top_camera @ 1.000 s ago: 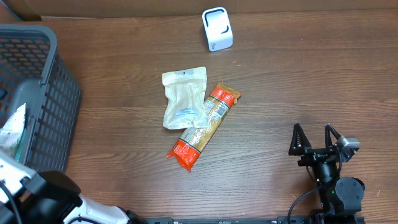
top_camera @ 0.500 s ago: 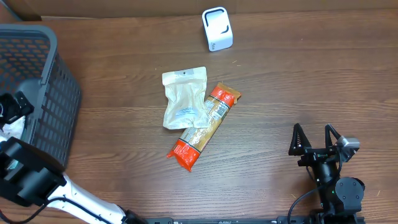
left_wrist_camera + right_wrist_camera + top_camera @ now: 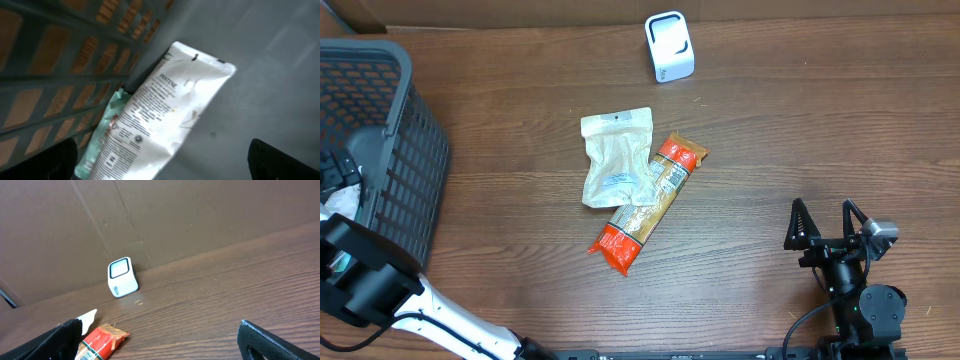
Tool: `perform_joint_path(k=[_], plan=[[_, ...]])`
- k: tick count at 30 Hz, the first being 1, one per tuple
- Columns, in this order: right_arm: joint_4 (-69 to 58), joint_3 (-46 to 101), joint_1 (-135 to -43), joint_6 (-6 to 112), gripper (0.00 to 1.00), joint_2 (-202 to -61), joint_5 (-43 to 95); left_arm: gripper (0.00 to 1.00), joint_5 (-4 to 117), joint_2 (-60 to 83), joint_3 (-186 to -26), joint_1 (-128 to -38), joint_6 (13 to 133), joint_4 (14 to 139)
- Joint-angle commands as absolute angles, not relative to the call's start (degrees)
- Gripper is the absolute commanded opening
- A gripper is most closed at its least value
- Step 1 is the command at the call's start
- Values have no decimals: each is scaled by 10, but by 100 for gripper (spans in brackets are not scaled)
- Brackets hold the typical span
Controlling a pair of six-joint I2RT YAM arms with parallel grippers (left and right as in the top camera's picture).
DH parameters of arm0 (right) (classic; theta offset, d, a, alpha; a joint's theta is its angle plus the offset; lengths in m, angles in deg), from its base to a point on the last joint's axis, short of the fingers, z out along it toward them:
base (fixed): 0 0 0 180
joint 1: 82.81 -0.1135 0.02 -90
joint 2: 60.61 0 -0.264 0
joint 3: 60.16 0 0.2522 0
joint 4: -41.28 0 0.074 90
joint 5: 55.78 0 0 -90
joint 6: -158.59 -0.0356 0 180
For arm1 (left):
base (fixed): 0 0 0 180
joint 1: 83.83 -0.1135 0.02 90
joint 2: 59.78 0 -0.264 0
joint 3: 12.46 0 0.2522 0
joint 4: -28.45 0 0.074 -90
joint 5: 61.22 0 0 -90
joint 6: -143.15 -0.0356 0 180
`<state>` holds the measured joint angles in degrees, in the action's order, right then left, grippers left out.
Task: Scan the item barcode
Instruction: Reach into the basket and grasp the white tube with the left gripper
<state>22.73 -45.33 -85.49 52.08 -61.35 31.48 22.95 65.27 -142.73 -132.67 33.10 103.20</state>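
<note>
Left claw (image 3: 167, 161) hangs inside the basket (image 3: 415, 165), jaws spread wide and holding nothing, and right beneath it lies the item to scan, a white sachet (image 3: 172, 102). It rests on the basket's smooth grey floor, tucked against the slotted plastic wall. In the left wrist view its long axis runs diagonally, from the near lower left up to the far right, so it sits skewed to the line between the two fingers; I'd say a wrist turn is needed before closing across its narrow width. It looks flat, glossy and limp, with crimped ends, dense small print and a notch at the top edge. A mint-green packet (image 3: 102, 131) peeks out from under its lower edge. The right claw (image 3: 823, 212), also wide and empty, stands well apart from the basket at the opposite end of the wood-grain bench (image 3: 800, 130), so the left arm is plainly nearer. The boxy white scanner (image 3: 669, 46) is well away from the basket too.
</note>
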Motion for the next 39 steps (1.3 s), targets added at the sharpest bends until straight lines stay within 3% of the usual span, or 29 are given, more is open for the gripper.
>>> perform_joint_path(k=[1, 11, 14, 17, 23, 32, 39], plan=[[229, -459, -858, 519, 100, -608, 314, 100, 189, 658, -1393, -1327, 298, 1016], [229, -459, -858, 519, 100, -608, 314, 97, 153, 658, -1289, -1339, 278, 969], [229, -459, -858, 519, 100, -608, 314, 73, 153, 658, -1280, -1341, 284, 961], [229, -459, -858, 519, 100, -608, 314, 44, 169, 658, -1280, -1340, 297, 957], [229, -459, -858, 519, 100, -608, 314, 7, 250, 658, -1280, -1339, 305, 963], [229, -459, -858, 519, 100, -608, 314, 4, 259, 654, -1301, -1307, 325, 1008], [229, -459, -858, 519, 100, -608, 314, 4, 259, 621, -1419, -1273, 384, 1060]])
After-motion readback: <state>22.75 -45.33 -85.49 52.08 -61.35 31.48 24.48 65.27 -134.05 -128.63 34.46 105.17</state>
